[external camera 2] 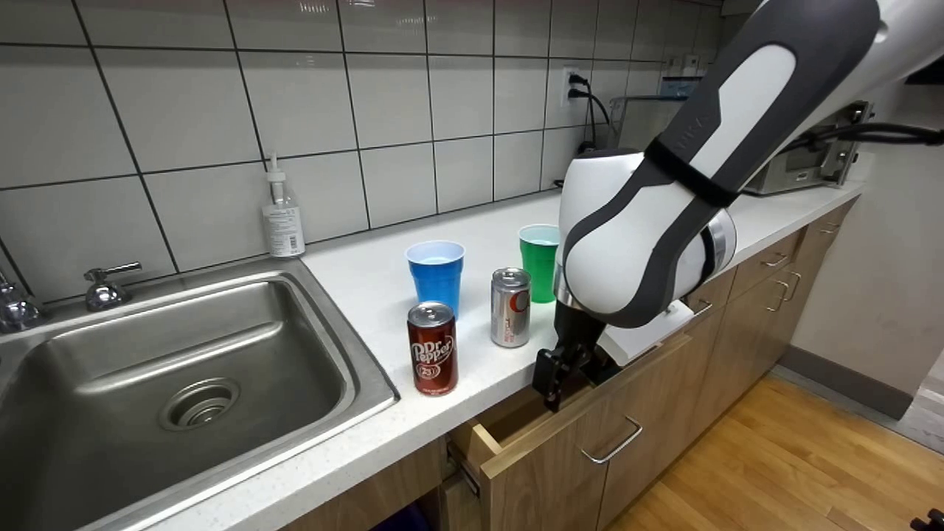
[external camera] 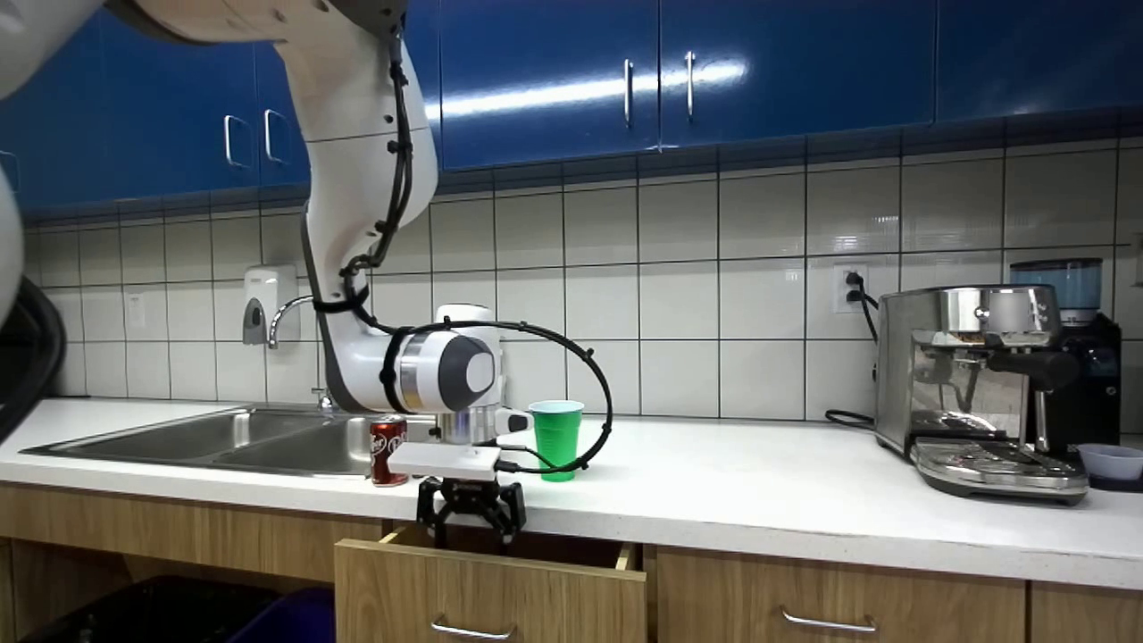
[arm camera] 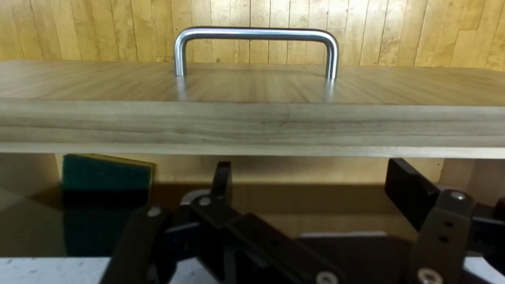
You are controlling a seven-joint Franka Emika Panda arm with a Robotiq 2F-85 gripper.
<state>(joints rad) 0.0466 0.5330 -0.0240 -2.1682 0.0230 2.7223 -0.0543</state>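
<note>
My gripper [arm camera: 309, 173] points down over a pulled-out drawer [arm camera: 252, 126], its jaws spread wide with nothing between them. In an exterior view the gripper [external camera: 473, 536] hangs just behind the drawer's front panel [external camera: 491, 585]; whether the tips dip below its rim I cannot tell. A metal handle [arm camera: 256, 33] stands out from the panel on its far side in the wrist view. Inside the drawer, a green and yellow sponge [arm camera: 106, 171] lies at the left of that view, apart from the fingers. The rest of the drawer's inside is dark and partly hidden by the gripper.
On the counter beside the arm stand a Dr Pepper can [external camera 2: 433, 354], a silver can [external camera 2: 510, 306], a blue cup [external camera 2: 435, 273] and a green cup [external camera 2: 539, 258]. A steel sink [external camera 2: 199, 346] adjoins them. A coffee machine [external camera: 973, 393] sits further along. Blue cabinets [external camera: 554, 80] hang above.
</note>
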